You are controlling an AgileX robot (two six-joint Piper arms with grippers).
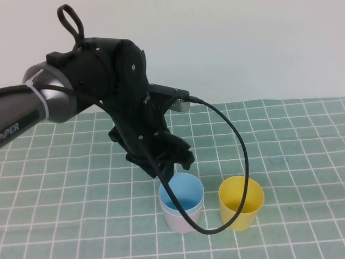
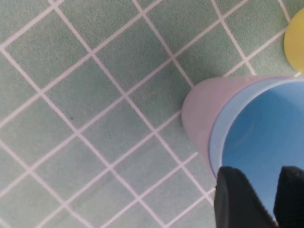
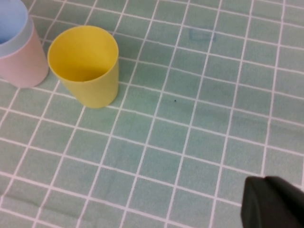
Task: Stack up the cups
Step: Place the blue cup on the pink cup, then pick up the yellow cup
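Blue cup point(image 1: 181, 191) nested in pink cup point(image 1: 180, 220), left gripper point(image 2: 259, 199) parted at its rim, releasing; right gripper point(image 3: 273, 204) shut, parked; next: yellow cup point(image 1: 241, 202) needs rim grasp.

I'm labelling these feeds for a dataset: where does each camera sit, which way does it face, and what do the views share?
High view: raised on the robot's side, angled down at the checked cloth; the left arm reaches over the blue cup, nested in the pink cup.
Left wrist view: on the left arm, looking down past the left end effector, open at the blue cup's rim.
Right wrist view: on the right arm, off to the side, facing the yellow cup; the right end effector shows, shut.
All three share the nested cups and the yellow cup.
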